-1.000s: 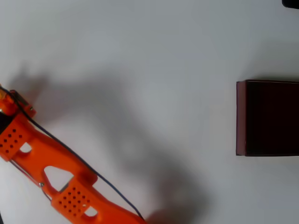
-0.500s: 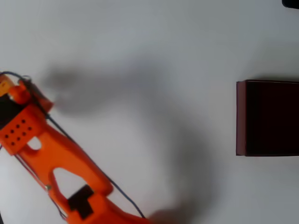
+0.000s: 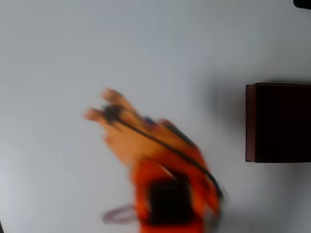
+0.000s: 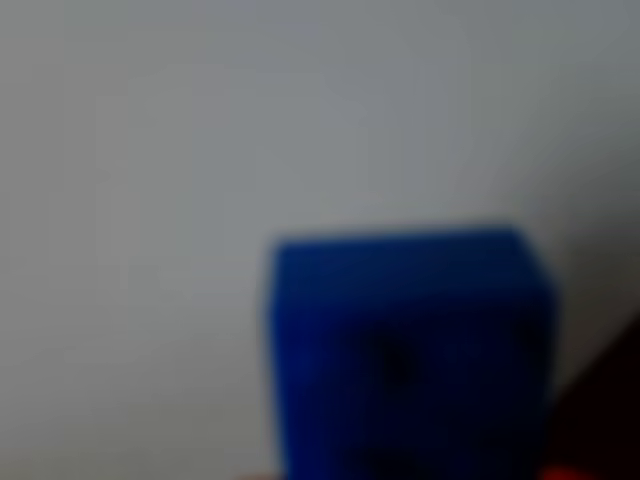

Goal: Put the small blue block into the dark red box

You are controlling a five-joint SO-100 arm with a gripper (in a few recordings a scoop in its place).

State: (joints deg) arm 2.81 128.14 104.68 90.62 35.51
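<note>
While the orange hand (image 3: 104, 110) is smeared by motion blur in the overhead view, it can be made out as two pale orange tips pointing toward the upper left, with the arm's body trailing down to the bottom edge. Whether its fingers are spread or pressed together cannot be told from that blur. In the wrist view the small blue block (image 4: 410, 350) looms close and out of focus in the lower middle, with slivers of orange at the bottom edge, which suggests the hand is pinching it; a faint blue fleck (image 3: 148, 120) in the overhead view, just behind the tips, fits that reading. The block's long axis cannot be judged. Beyond the hand lies a plain pale surface (image 3: 155, 43). The dark red box (image 3: 279, 122) sits at the right edge of the overhead view, well apart from the hand and directly to its right, open side up, its interior nearly black.
</note>
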